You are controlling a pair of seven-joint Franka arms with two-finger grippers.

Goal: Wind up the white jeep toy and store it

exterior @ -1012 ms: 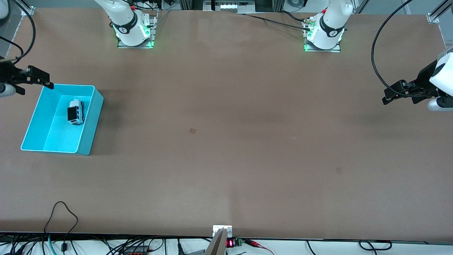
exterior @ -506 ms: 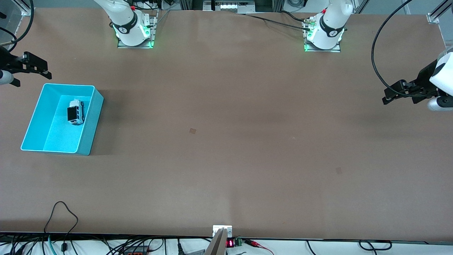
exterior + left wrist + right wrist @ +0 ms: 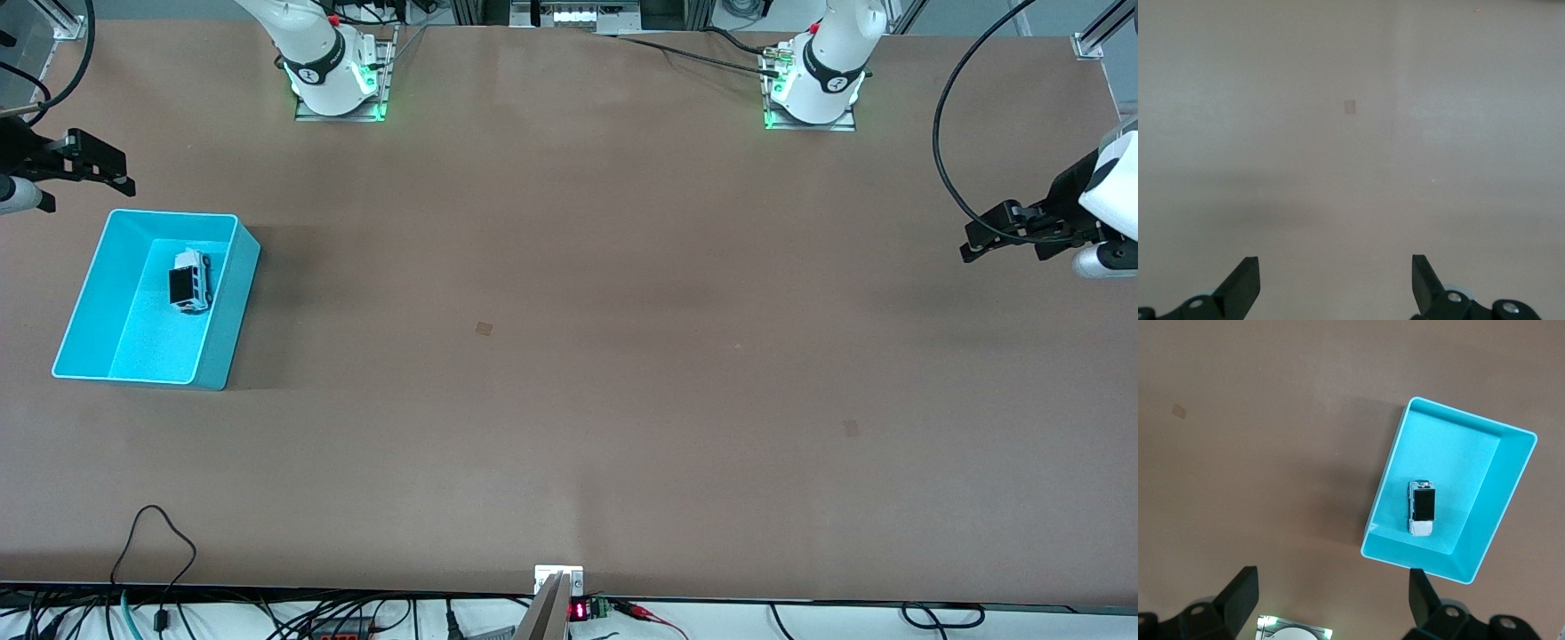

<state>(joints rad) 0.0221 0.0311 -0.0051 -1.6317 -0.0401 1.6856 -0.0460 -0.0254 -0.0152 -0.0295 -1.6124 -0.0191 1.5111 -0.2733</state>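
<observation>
Left claw [image 3: 971,247] open, raised at table end, right claw [image 3: 124,182] open, raised, both empty

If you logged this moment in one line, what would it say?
white jeep toy: in cyan bin | right gripper: open, empty, beside bin | left gripper: open, empty, waiting over bare table

The right arm's black two-finger gripper [image 3: 98,173] is partly cut off at the front view's edge, over the table just beside the cyan plastic bin [image 3: 222,302]. In both wrist views only the fingertips [image 3: 1241,590] show. The small white toy jeep's [image 3: 190,281] wheels are small but visible.
</observation>
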